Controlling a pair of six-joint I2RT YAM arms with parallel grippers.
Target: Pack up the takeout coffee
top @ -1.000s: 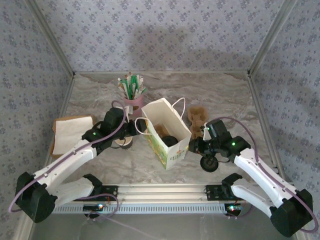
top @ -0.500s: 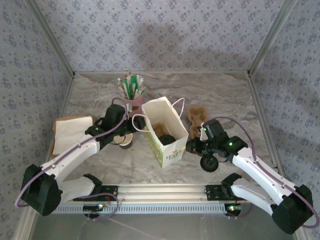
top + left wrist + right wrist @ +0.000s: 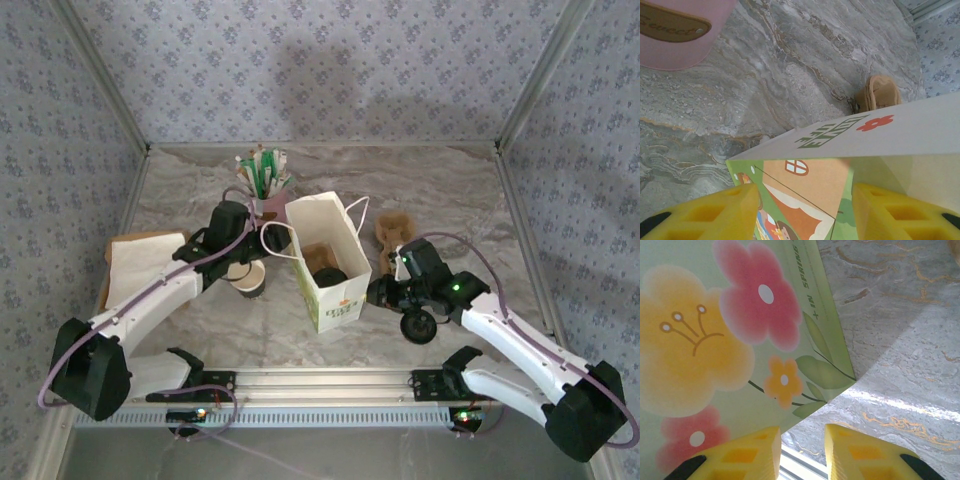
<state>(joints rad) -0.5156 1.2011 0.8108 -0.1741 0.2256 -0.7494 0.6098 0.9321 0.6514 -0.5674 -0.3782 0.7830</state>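
Mid-surface: white bag [image 3: 335, 300], upright, mouth open upward. Inside, toward the near side and well below the rim: takeout coffee [image 3: 330, 279], black lid up. Reads as already packed. Beside it in the bag, something brown, too small to name.

At the bag's upper left corner: left claw [image 3: 805, 200], fingers well apart, straddling the printed edge without pinching it. Probably there to steady the rim and keep the mouth spread, to stop the paper folding in over the cup. Cannot tell whether touching the handle loop.

Low at the bag's right bottom corner, just beside the flowered wall: right claw [image 3: 801, 440], fingers a narrow gap apart, nothing between. Looks like a brace from the opposite side, to keep the light bag from sliding or tipping under the left arm's push.

Just beside the left arm: open paper cup [image 3: 250, 280], no lid, so not the one to pack. Behind it, pink holder [image 3: 266, 208] with sticks. Far left, napkin stack [image 3: 140, 265]. Right of the bag, brown cardboard piece [image 3: 395, 230].

Judged: packing near done. Remaining: let go without toppling the bag. Risk: thin paper, tall and narrow, easy to tip with any drag on withdrawal.
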